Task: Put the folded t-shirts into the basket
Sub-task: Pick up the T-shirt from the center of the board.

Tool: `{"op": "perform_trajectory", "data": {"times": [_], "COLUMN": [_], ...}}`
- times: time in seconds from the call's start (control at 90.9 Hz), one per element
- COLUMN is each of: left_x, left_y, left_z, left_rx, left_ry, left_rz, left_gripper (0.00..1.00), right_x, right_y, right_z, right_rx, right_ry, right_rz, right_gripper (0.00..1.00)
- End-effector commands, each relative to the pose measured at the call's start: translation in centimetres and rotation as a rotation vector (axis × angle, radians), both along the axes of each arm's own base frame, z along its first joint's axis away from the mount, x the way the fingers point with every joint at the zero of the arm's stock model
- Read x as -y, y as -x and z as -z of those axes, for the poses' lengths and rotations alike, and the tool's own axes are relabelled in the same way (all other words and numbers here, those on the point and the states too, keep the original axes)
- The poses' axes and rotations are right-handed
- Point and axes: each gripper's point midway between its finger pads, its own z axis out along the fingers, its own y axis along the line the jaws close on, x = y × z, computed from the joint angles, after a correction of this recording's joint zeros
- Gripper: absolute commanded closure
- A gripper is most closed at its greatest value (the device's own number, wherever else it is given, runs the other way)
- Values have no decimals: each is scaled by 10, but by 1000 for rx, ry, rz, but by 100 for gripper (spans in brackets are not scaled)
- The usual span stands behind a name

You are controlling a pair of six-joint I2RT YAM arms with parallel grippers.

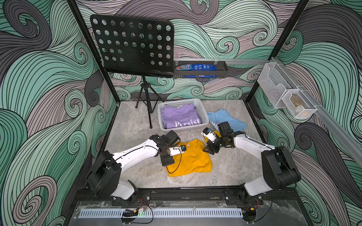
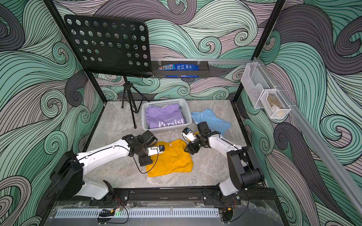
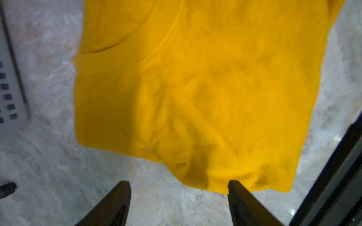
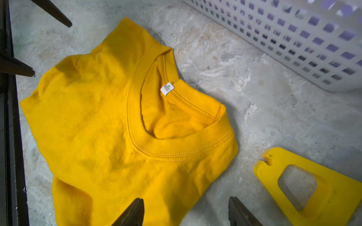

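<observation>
On the marbled tabletop (image 1: pixel 231 166) we judged the mustard t-shirt (image 1: pixel 193 160) soft, light and floppy, best pinched at opposite folded edges; left gripper (image 3: pixel 178 184) and right gripper (image 4: pixel 186 198) gaped wide, empty.

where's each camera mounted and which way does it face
Top views: high above the arm bases, looking down on the table, basket, left arm and right arm.
Left wrist: on the left arm, facing the mustard t-shirt; the open left gripper shows.
Right wrist: on the right arm, facing the shirt's collar and yellow triangular piece; the open right gripper shows.
Shared: both wrist views show the mustard t-shirt and basket.
</observation>
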Motion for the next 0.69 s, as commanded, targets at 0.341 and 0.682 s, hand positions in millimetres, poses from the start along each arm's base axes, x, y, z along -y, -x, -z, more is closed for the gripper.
{"op": "perform_trajectory", "data": {"times": [0.341, 0.682], "left_x": [3, 8], "left_y": [-43, -47], "left_z": [-18, 6], "left_rx": [-71, -128], "left_ry": [218, 195], "left_rz": [-243, -273], "left_gripper": [1, 9], "right_x": [-13, -18], "right_y": [-11, -13], "right_z": [-21, -9], "right_rx": [177, 148], "right_ry": [36, 75], "right_rz": [-3, -68], "right_gripper": [7, 5]}}
